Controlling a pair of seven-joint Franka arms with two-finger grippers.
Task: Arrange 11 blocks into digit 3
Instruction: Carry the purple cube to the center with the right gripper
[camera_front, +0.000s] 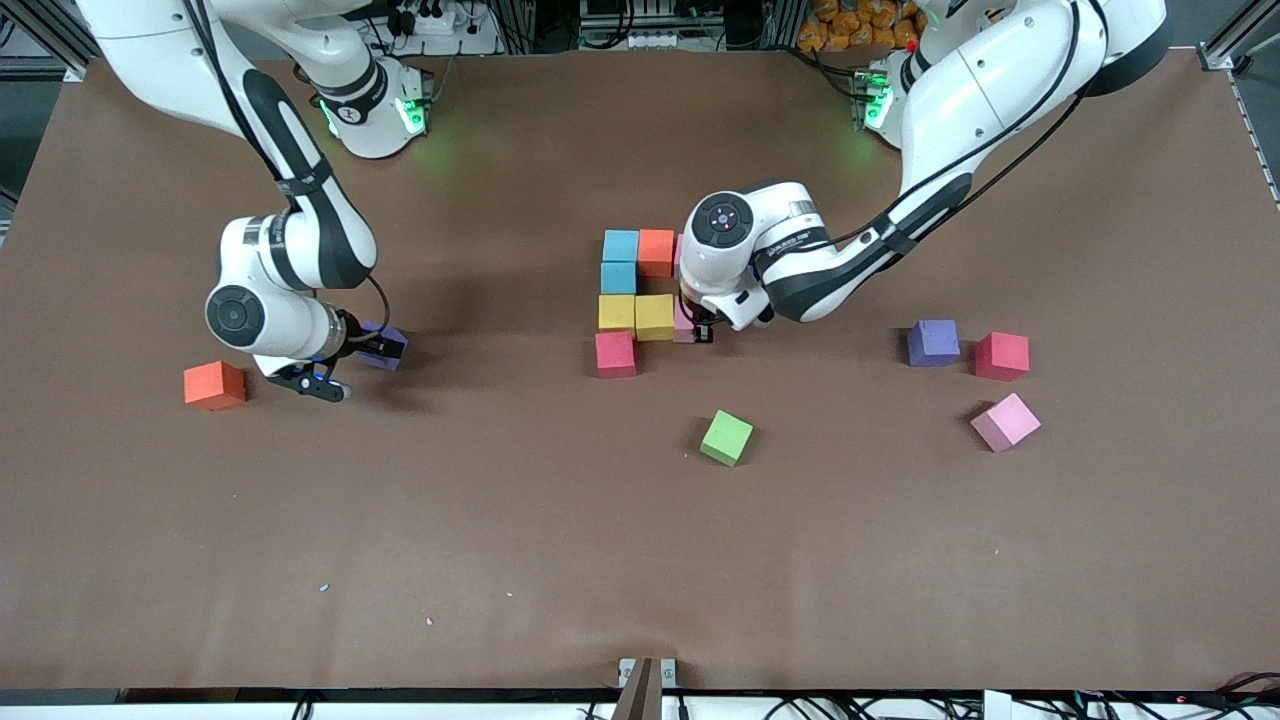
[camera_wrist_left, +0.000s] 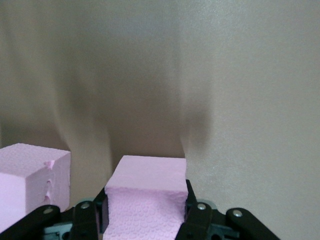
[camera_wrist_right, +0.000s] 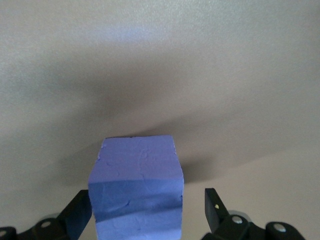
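Blocks so far form the start of the 3 mid-tabletop, and the left hand is clamped on a pink block beside the yellow pair to extend that bar, while the right hand sits spread around a purple block, probably next.

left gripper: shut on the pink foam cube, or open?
Shut on it. In the left wrist view the left gripper has both fingers pressed against the sides of the pink foam cube, denting the foam, beside another pink foam cube.

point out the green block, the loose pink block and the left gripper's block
green block (camera_front: 726, 437): front view, top face.
loose pink block (camera_front: 1005, 421): front view, top face.
pink block in left gripper (camera_wrist_left: 145, 200): left wrist view, its near face.
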